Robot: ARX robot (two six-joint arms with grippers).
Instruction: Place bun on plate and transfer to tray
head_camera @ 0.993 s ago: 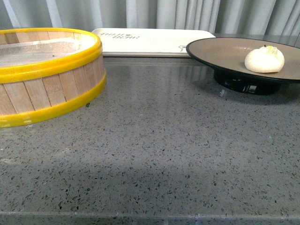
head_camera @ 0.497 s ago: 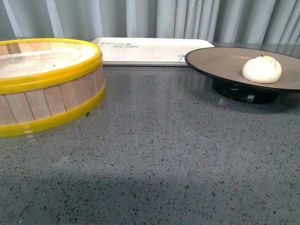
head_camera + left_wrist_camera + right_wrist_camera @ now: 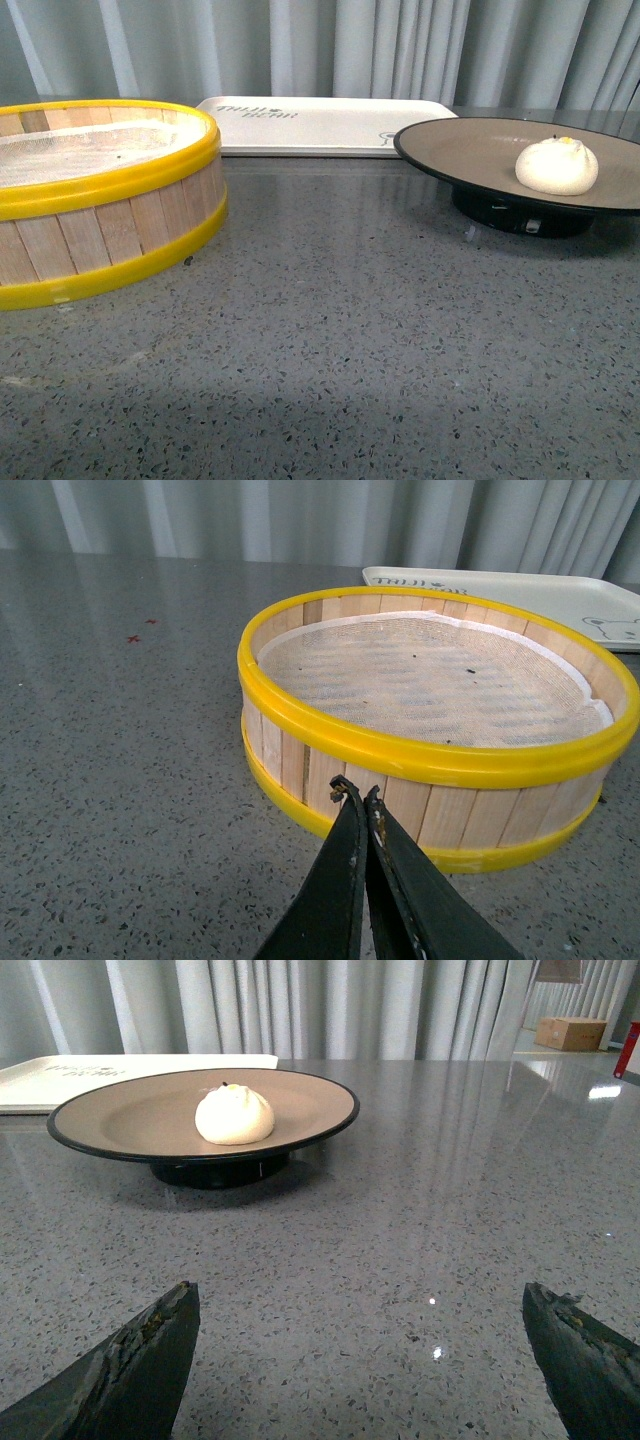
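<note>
The white bun (image 3: 557, 165) lies on the tan plate (image 3: 470, 150) with black rim at the right of the front view. Both also show in the right wrist view: the bun (image 3: 234, 1114) sits on the plate (image 3: 120, 1120). The cream tray (image 3: 320, 125) lies at the back, behind the plate, and shows in the left wrist view (image 3: 560, 595) and the right wrist view (image 3: 90, 1075). My right gripper (image 3: 360, 1305) is open and empty, well short of the plate. My left gripper (image 3: 357, 794) is shut and empty, just in front of the steamer basket. Neither arm shows in the front view.
A yellow-rimmed wooden steamer basket (image 3: 100, 200) with a white mesh liner stands at the left, also in the left wrist view (image 3: 440, 720). Grey speckled counter (image 3: 350, 330) spreads in front. Grey curtains hang behind. A cardboard box (image 3: 572, 1032) sits far off.
The front view has tilted upward a little: basket, tray and plate sit lower in the picture and more curtain shows. The bun stays on the plate.
</note>
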